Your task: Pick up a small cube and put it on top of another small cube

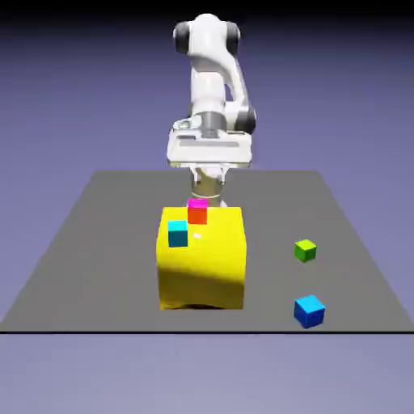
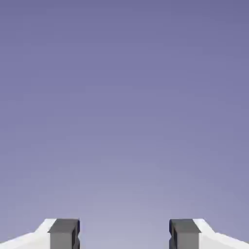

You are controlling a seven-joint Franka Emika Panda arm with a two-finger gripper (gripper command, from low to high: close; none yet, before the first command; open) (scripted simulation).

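The gripper (image 2: 124, 234) has its fingertips apart with nothing between them, probably because no cube has been chosen yet. The small blue cube (image 1: 309, 312) sits on the table (image 1: 121, 275), toward the exterior view's right of the yellow block (image 1: 202, 271) — standing apart from it, which should leave room for a grasp.

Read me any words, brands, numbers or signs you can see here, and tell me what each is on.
There are none to read: no lettering shows on the white arm, the claw, the yellow block, or the blue, green, cyan and red-and-magenta cubes.
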